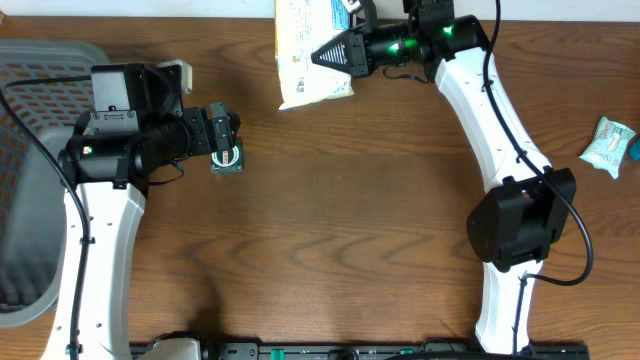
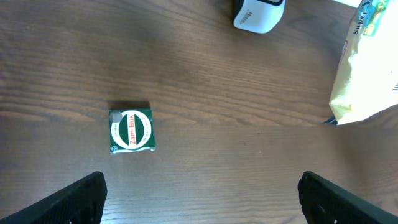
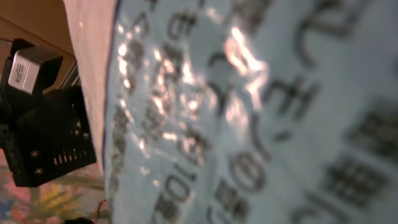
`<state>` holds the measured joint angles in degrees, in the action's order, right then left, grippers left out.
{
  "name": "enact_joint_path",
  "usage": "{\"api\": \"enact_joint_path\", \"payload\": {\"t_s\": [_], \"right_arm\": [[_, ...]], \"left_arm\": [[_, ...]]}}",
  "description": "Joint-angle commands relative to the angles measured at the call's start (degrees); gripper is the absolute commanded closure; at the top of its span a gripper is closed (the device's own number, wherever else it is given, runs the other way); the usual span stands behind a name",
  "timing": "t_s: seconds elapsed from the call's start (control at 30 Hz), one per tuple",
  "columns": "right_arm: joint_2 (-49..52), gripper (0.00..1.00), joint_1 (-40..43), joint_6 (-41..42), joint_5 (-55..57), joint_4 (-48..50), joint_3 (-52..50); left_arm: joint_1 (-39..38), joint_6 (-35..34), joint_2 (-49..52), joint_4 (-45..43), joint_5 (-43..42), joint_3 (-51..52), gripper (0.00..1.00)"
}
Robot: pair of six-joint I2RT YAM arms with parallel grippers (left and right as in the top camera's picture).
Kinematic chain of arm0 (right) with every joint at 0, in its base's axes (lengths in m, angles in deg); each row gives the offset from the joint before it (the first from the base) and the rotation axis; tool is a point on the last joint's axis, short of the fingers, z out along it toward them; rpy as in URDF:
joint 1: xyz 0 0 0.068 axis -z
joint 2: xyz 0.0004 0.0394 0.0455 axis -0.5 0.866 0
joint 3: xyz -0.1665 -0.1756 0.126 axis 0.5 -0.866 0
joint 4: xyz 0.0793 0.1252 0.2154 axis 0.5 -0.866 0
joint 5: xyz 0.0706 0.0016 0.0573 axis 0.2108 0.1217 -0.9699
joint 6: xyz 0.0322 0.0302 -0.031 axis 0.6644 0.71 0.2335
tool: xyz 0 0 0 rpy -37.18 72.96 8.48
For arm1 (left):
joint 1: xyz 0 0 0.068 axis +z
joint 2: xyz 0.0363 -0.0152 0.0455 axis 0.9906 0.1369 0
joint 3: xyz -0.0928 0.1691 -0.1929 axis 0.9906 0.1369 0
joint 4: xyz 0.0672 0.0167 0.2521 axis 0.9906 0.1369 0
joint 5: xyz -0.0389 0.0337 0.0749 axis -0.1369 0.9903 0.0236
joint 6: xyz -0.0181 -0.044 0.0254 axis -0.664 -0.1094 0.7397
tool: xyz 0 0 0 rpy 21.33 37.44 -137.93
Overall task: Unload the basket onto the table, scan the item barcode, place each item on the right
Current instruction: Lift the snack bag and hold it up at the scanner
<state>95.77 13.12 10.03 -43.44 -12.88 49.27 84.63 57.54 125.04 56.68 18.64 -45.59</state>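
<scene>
I judge the scan step is in hand: my right tool (image 1: 318, 55) is clamped shut on the pale bag (image 1: 300, 40) at the far edge of the surface (image 1: 350, 220), near the scanner (image 2: 258, 14). My left tool (image 2: 208, 196) hangs wide. Next I must face the bag's barcode to the scanner.

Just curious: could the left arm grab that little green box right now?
Probably yes: its jaws stand wide open high above the green box, and nothing lies in the way.

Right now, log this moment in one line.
left gripper: open, high above green box | right gripper: shut on yellow bag
</scene>
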Motion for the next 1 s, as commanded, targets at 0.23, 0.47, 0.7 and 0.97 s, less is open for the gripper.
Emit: {"api": "enact_joint_path", "payload": {"t_s": [0.23,0.47,0.7,0.97], "right_arm": [[-2.2,0.99,0.1,2.1,-2.6,-1.7,0.2],[-2.2,0.99,0.9,2.1,-2.6,-2.4,0.2],[-2.2,0.99,2.0,2.1,-2.6,-4.3,0.2],[-2.2,0.99,2.7,2.1,-2.6,-9.2,0.2]], "left_arm": [[-0.1,0.7,0.2,-0.1,0.4,-0.1,0.02],[-0.1,0.7,0.2,-0.1,0.4,-0.1,0.02],[-0.1,0.7,0.2,-0.1,0.4,-0.1,0.02],[-0.1,0.7,0.2,-0.1,0.4,-0.1,0.02]]}}
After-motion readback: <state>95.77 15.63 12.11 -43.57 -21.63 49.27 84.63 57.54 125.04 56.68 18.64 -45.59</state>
